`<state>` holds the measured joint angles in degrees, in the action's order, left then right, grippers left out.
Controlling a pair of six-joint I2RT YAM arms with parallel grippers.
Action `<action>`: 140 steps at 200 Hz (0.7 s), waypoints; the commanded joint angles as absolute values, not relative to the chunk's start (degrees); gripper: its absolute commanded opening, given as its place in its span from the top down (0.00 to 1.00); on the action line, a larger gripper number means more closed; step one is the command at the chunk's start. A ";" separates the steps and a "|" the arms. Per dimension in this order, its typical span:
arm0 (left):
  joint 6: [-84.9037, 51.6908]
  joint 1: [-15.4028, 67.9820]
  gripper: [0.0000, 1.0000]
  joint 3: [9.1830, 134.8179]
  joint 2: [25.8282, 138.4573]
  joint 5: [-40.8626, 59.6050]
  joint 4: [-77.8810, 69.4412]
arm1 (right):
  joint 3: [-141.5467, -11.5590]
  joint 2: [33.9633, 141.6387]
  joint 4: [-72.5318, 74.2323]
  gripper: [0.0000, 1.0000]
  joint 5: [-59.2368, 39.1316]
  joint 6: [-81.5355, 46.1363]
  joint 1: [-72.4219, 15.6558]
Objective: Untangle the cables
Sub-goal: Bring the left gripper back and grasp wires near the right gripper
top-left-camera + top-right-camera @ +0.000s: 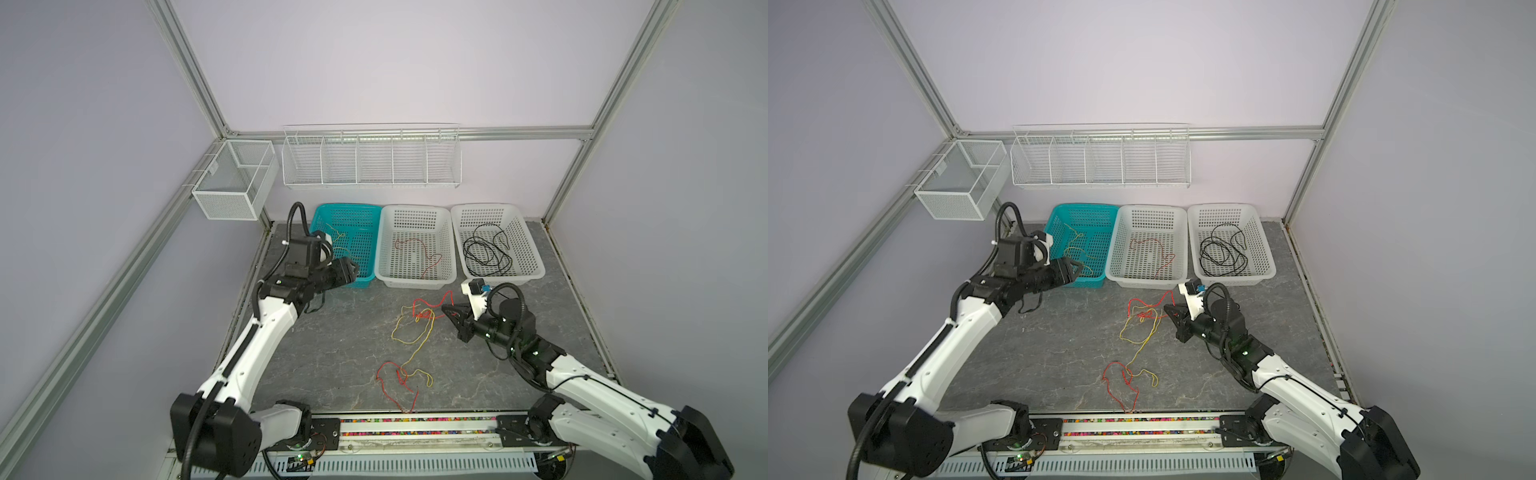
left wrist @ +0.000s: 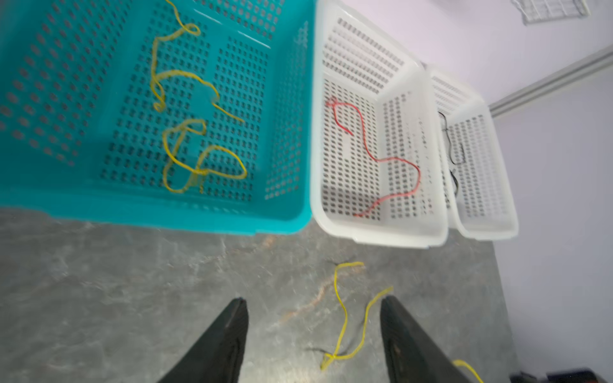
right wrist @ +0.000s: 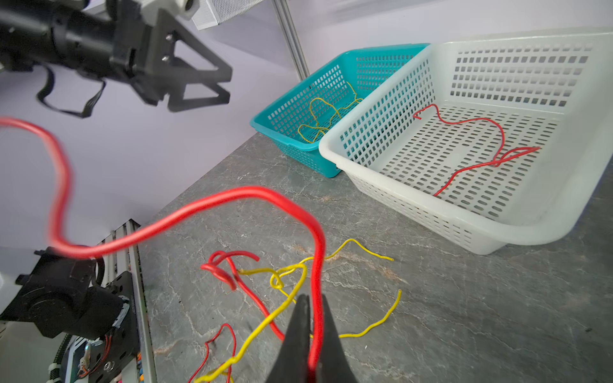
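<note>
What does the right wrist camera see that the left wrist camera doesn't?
Only the right wrist view shows the right gripper pinching a loose red cable. Only the left wrist view shows the far white basket with a black cable inside. Both show the teal basket holding yellow cable, and the middle white basket holding another red cable.
</note>
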<state>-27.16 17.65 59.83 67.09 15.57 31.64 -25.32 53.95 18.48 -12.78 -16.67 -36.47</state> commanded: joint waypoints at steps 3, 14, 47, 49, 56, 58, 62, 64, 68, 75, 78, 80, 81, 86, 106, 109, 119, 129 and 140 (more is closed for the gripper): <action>-31.90 22.44 0.33 52.14 60.28 19.67 27.68 | -24.79 52.16 18.72 0.94 -10.77 -16.35 -36.31; -33.39 24.33 0.33 48.09 56.70 21.35 25.65 | -24.79 52.19 18.66 0.94 -10.64 -16.47 -36.30; -35.59 29.99 0.30 38.73 48.23 21.68 20.53 | -25.05 52.73 18.55 0.94 -10.73 -16.52 -36.36; -35.55 30.28 0.30 38.34 47.94 21.70 20.38 | -25.05 52.73 18.59 0.94 -10.72 -16.57 -36.38; -35.57 31.17 0.29 36.96 47.20 22.18 19.55 | -25.09 52.73 18.63 0.94 -10.81 -16.53 -36.33; -35.59 31.41 0.29 36.53 47.02 22.40 19.08 | -25.06 52.73 18.65 0.94 -10.81 -16.61 -36.31; -35.74 31.93 0.29 35.65 46.72 22.83 18.10 | -25.05 52.73 18.67 0.94 -10.81 -16.61 -36.39; -35.83 32.22 0.29 35.19 46.55 23.02 17.71 | -25.05 52.73 18.62 0.94 -10.81 -16.61 -36.39; -36.20 32.87 0.29 34.33 46.28 23.20 16.55 | -25.05 52.73 18.62 0.94 -10.81 -16.74 -36.30; -36.54 34.03 0.29 32.66 45.83 23.50 14.60 | -25.05 52.82 18.55 0.94 -10.73 -16.70 -36.36; -36.63 34.62 0.29 32.04 45.65 23.59 13.61 | -25.05 52.82 18.54 0.94 -10.72 -16.70 -36.37; -36.78 35.04 0.29 31.65 45.54 23.67 12.96 | -25.11 52.89 18.57 0.94 -10.72 -16.70 -36.38; -36.80 35.28 0.29 31.43 45.49 23.70 12.59 | -25.13 52.90 18.51 0.94 -10.72 -16.70 -36.34; -36.85 36.29 0.28 30.50 45.31 23.50 11.10 | -25.19 53.06 18.47 0.94 -10.72 -16.70 -36.37; -36.82 40.20 0.27 27.62 46.21 23.71 5.10 | -25.42 53.69 18.51 0.94 -11.24 -16.77 -36.37; -36.83 40.63 0.27 27.31 46.66 24.07 4.04 | -25.43 53.78 18.54 0.94 -11.31 -16.80 -36.40; -36.84 41.73 0.27 26.49 48.25 25.04 1.26 | -25.40 54.03 18.72 0.94 -11.38 -16.90 -36.39; -36.50 42.82 0.27 26.37 50.16 25.56 -0.40 | -25.40 54.22 18.83 0.94 -11.43 -16.86 -36.31; -35.73 44.10 0.27 26.69 52.11 25.41 -1.11 | -25.40 54.32 18.94 0.94 -11.60 -16.88 -36.35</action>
